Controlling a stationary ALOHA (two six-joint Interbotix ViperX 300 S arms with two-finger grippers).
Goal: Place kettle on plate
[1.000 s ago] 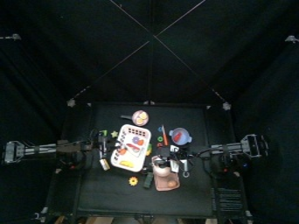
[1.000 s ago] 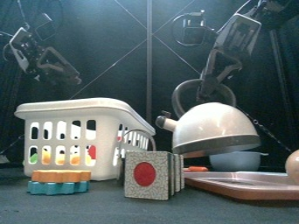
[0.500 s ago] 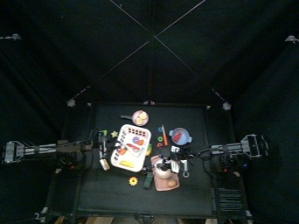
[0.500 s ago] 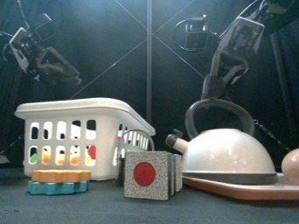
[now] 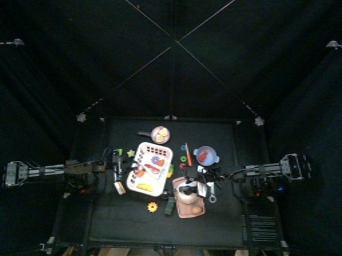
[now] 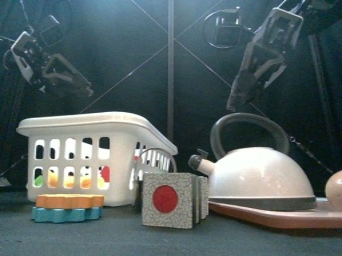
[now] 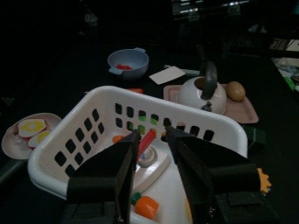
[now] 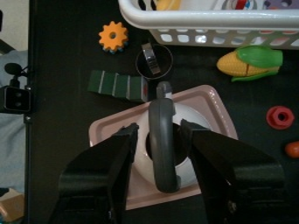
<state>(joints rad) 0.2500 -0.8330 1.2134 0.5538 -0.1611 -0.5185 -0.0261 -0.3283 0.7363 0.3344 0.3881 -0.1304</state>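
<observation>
The white metal kettle (image 8: 158, 144) with its dark arched handle sat on the pink rectangular plate (image 8: 107, 131), directly beneath the right gripper's (image 8: 163, 140) wide, empty jaws. It looked rigid, smooth and slippery, so the handle seemed best to grasp.

robot test pen: black curtains (image 5: 80, 60) round small black table (image 5: 100, 215), lab-type rig.
</observation>
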